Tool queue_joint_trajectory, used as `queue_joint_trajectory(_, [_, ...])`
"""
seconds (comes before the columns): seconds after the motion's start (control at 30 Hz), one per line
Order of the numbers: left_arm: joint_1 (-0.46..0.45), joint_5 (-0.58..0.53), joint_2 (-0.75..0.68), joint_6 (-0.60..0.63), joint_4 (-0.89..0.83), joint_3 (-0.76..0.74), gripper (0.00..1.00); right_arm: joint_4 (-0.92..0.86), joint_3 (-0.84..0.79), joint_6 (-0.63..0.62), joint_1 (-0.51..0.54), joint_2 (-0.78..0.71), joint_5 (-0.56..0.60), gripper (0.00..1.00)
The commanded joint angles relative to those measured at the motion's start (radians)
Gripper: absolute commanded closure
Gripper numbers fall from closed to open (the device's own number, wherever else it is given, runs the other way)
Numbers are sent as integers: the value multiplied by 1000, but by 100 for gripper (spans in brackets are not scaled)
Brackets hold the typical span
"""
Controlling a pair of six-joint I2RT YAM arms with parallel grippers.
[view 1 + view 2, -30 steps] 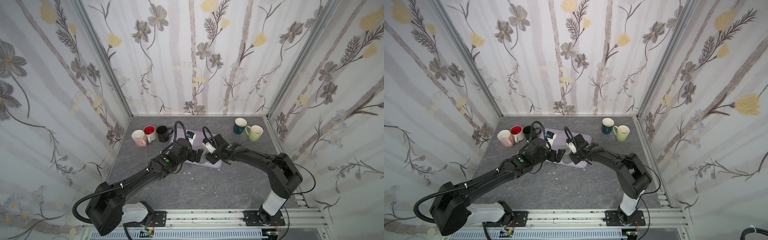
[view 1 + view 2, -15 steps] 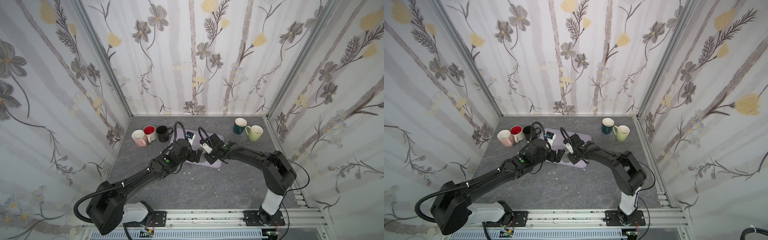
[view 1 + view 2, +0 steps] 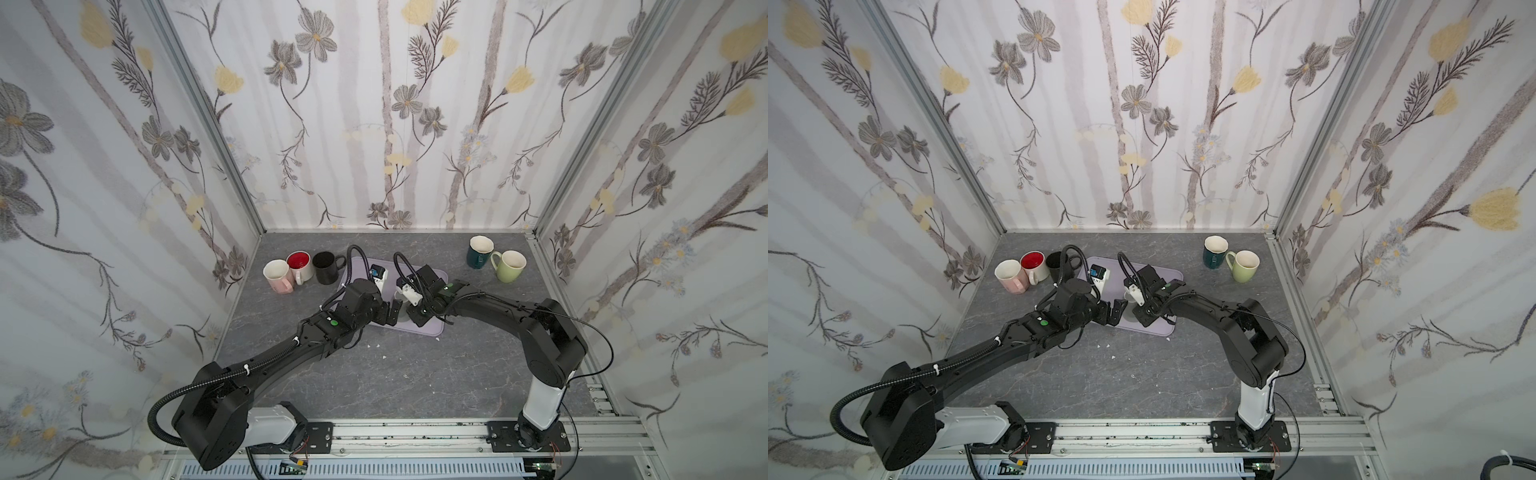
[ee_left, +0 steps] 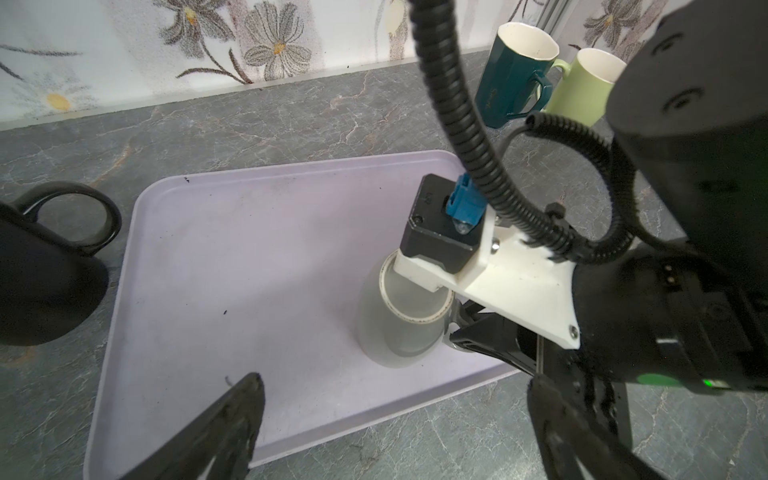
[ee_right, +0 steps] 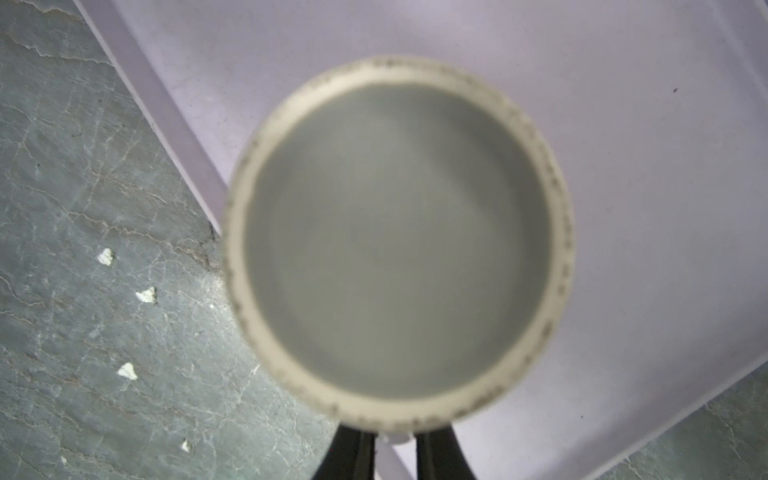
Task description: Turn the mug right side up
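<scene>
A grey mug stands upside down on the lilac tray, its pale foot ring facing up. It fills the right wrist view, and in both top views only a sliver of it shows under the right wrist. My right gripper is above it, its two fingers shut on the mug's pale handle at the side. My left gripper is wide open and holds nothing. It hovers at the tray's near edge, just left of the mug.
Pink, red-lined white and black mugs stand upright at the back left. Dark teal and light green mugs stand at the back right. Small white flecks lie in front of the tray. Walls enclose three sides.
The right gripper has shifted slightly left over the mug and its fingers have closed in on the handle. The left arm has stayed in place, open.
</scene>
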Motion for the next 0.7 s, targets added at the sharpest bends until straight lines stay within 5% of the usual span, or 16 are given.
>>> queue_joint_trajectory(0.0, [2, -16, -4, -15, 39, -2, 0, 25, 7, 27, -2, 1, -7, 95])
queue_joint_trajectory(0.67, [17, -41, 47, -133, 20, 11, 0, 307, -159, 168, -26, -196, 10, 100])
